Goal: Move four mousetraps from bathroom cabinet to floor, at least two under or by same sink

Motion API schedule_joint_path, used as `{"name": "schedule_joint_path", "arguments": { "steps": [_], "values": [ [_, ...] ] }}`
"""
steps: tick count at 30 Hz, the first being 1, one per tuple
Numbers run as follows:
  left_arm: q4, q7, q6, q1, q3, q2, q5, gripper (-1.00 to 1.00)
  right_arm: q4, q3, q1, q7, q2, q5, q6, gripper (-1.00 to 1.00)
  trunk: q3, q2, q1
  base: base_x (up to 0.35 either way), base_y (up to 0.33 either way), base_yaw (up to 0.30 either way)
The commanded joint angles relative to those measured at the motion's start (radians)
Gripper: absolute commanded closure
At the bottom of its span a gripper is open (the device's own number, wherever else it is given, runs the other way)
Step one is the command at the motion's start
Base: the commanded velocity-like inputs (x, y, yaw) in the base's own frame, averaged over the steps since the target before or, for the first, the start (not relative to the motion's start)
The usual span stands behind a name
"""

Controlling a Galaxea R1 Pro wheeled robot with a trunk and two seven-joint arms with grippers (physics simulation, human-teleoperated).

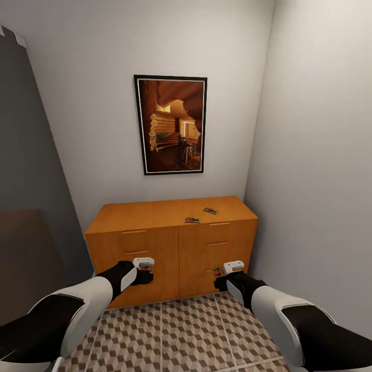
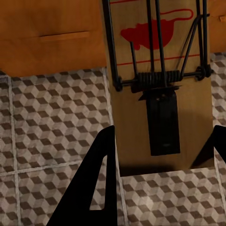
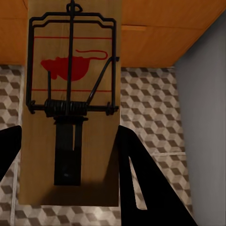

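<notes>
Orange-brown cabinet (image 1: 170, 243) carries two mousetraps (image 1: 192, 220) on top. In front of it, left claw (image 2: 160, 155) and right claw (image 3: 66, 160) each clamp one mousetrap (image 2: 155, 94) above tiled floor (image 1: 186, 336).

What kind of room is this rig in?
Probably a small domestic room, maybe a bathroom corner, though no fixtures show. Cues: cube-pattern tiled floor, an orange wooden cabinet against plain white walls, and a framed picture above it. Each hand holds a mousetrap.
</notes>
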Motion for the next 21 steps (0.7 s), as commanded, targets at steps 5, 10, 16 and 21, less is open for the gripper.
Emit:
{"name": "schedule_joint_path", "arguments": {
  "steps": [5, 10, 16, 21],
  "values": [
    [-0.002, 0.008, 0.004, -0.001, -0.007, -0.002, 0.009, 1.0, 0.0, 0.006, -0.001, -0.002, -0.003, 0.007, 0.006, 1.0, -0.002, -0.001, 0.0, -0.02, 0.0, 0.0],
    [-0.002, 0.009, 0.004, -0.001, -0.007, -0.002, 0.018, 1.0, -0.001, 0.006, -0.001, 0.001, -0.004, 0.011, 0.006, 1.0, -0.002, -0.001, 0.0, -0.233, 0.0, 0.0],
    [-0.002, 0.011, 0.008, -0.001, -0.007, -0.002, 0.02, 1.0, -0.001, 0.006, -0.001, 0.002, -0.004, 0.01, 0.008, 1.0, -0.002, -0.001, 0.0, -0.325, 0.0, 0.0],
    [-0.002, 0.011, 0.01, -0.001, -0.006, -0.003, 0.02, 1.0, -0.001, 0.007, -0.001, 0.002, -0.004, 0.01, 0.008, 1.0, -0.002, -0.001, 0.0, -0.338, 0.027, 0.0]
  ]
}}
